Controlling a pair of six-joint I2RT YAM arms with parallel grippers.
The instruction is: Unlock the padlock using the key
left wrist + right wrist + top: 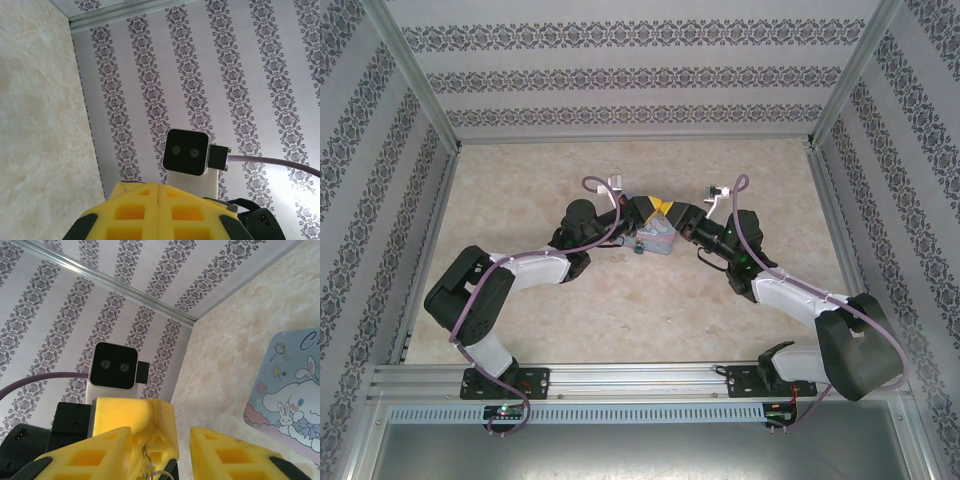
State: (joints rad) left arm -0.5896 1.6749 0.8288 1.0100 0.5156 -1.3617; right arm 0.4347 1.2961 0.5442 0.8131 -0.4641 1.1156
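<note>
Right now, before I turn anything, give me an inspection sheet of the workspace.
Surface: beige marbled table, flat.
Job's things: padlock and key not made out; a thin metal loop shows among the yellow fingers, too little to tell whose it is.
Clutter: cartoon tin lying flat on the table, beside the meeting grippers.
Grippers: left gripper shut, fingers pressed together; right gripper jaws apart around the left's tip, grip cannot be told.
Cables: purple cables run along both arms, looped above the wrists.
Surroundings: patterned walls, metal frame at the near edge.
</note>
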